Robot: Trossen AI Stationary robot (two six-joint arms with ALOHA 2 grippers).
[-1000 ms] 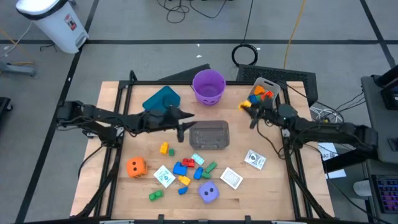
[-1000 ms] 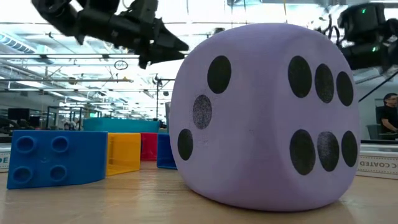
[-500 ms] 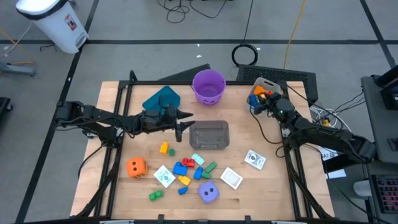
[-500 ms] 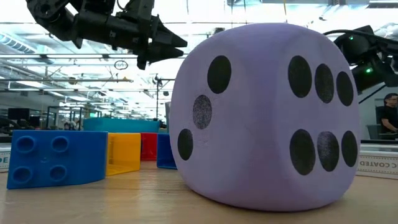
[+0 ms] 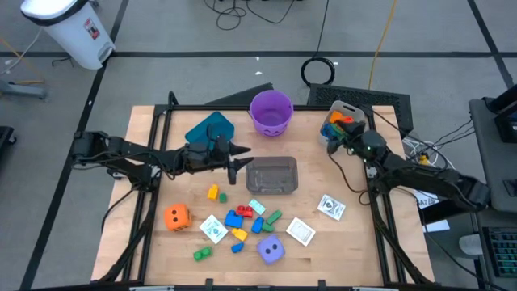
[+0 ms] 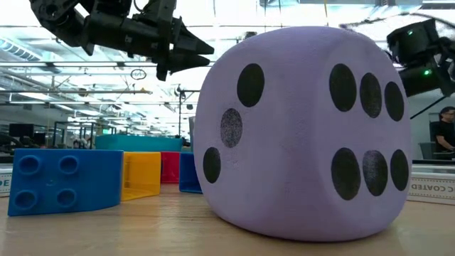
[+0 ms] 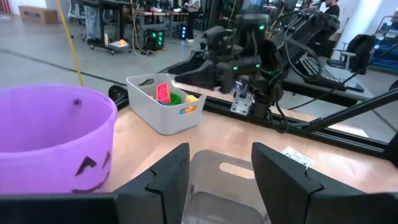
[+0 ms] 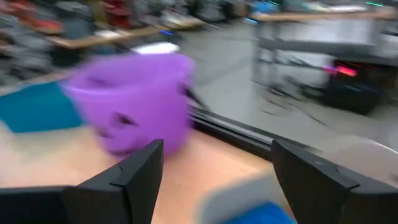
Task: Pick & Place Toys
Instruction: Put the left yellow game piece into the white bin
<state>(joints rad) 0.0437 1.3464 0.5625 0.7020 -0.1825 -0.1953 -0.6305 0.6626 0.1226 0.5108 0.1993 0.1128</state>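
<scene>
The right gripper (image 5: pixel 335 138) hovers beside the grey tub (image 5: pixel 340 118) at the far right of the surface (image 5: pixel 347 242), its fingers (image 8: pixel 134 177) spread wide and empty. The left gripper (image 5: pixel 235 158) hangs partly open, empty, just left of the clear tub (image 5: pixel 272 175). The blocks (image 5: pixel 240 219), orange die (image 5: pixel 177 216), purple die (image 5: pixel 271 250) and cards (image 5: pixel 300 231) lie near-centre.

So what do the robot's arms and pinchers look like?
Both arms are dark, thin and jointed. The left gripper has two black, flat, wedge-shaped fingers. The right gripper shows green lights in the left wrist view.
</scene>
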